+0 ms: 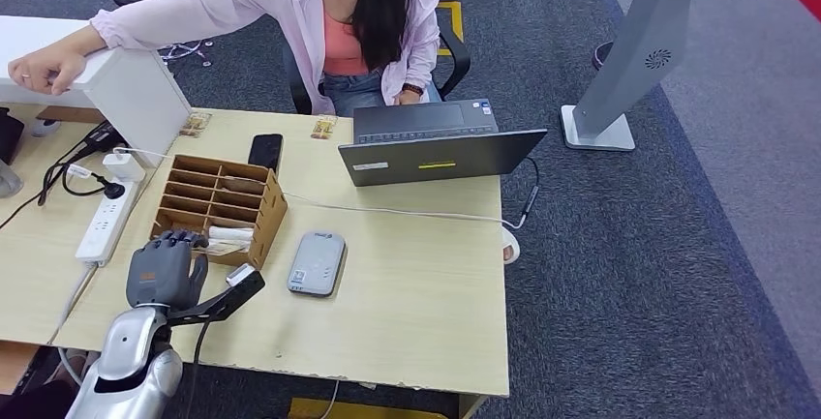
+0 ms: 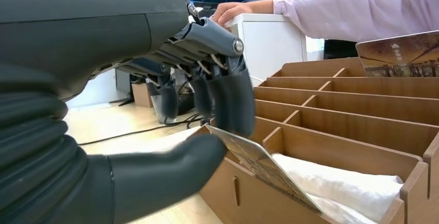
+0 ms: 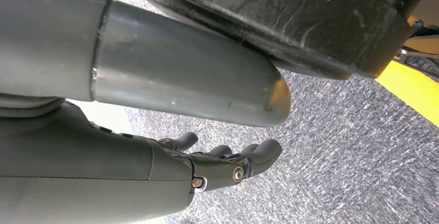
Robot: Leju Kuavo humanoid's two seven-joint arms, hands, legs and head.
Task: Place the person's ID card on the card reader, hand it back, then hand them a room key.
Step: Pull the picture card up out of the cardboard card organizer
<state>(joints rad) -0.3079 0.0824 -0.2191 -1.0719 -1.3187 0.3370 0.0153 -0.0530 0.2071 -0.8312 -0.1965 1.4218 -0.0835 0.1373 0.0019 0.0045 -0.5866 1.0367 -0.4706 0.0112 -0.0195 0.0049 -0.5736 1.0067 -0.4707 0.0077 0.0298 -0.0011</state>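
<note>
Left hand (image 2: 171,125) sat at the front corner of the wooden organizer (image 1: 218,208), thumb and fingers (image 2: 233,102) pinching a room key card (image 2: 264,167) over its front compartment. Card reader (image 1: 317,263) lay on the pale wood bench (image 1: 416,293) just beside the organizer; laptop (image 1: 436,143) and seated person (image 1: 339,22) beyond it. Grey carpet (image 1: 658,274) ran past the bench. Right hand (image 3: 228,164) hung over carpet, fingers slightly curled, holding nothing.
</note>
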